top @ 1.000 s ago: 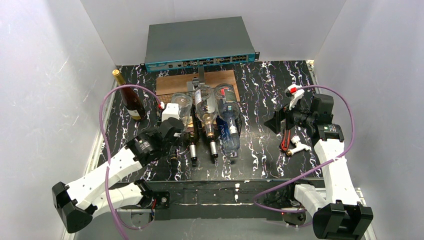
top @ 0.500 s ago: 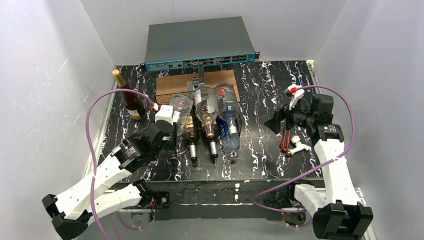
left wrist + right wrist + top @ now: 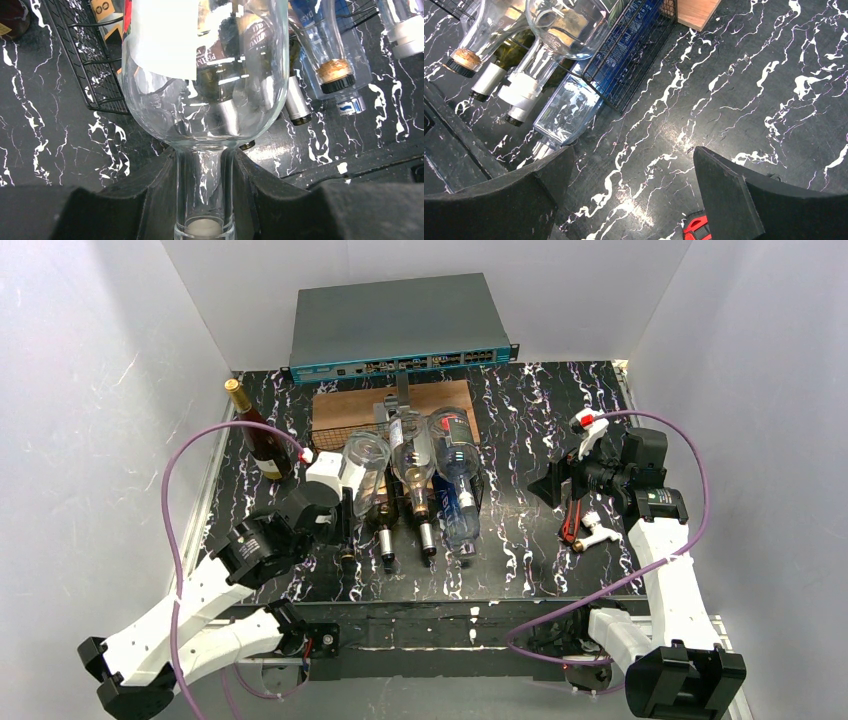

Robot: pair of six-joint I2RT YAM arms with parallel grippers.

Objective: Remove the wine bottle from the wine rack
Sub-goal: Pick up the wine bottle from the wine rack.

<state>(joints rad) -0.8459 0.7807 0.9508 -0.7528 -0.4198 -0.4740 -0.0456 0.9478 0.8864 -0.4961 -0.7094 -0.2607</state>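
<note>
Wine bottle: a clear glass wine bottle (image 3: 205,75) with a white label lies tilted, its neck toward the arms and its base toward the far side.
Its place: at the left end of the wine rack (image 3: 338,429), above darker bottles; whether it touches the wire cannot be told.
Left gripper: the left gripper (image 3: 205,170) has its black fingers clamped on the bottle's thin neck, one on each side, just below the shoulder.
Rack's other load: a corked clear bottle (image 3: 410,455) and a blue-tinted bottle (image 3: 457,485) lie side by side on top, necks toward the arms. Two silver-foiled necks (image 3: 386,540) poke out beneath them.
Under the rack: a brown wooden board (image 3: 425,398) shows at its far side.
Right gripper: the right gripper (image 3: 634,175) hangs over bare table (image 3: 530,540) to the right of the rack, fingers spread wide with nothing between them.
Near it: a red-handled tool (image 3: 572,525) lies on the table.
Far left: a dark bottle with gold foil (image 3: 262,440) stands upright, apart from the rack.
Back edge: a grey network switch (image 3: 395,325).
</note>
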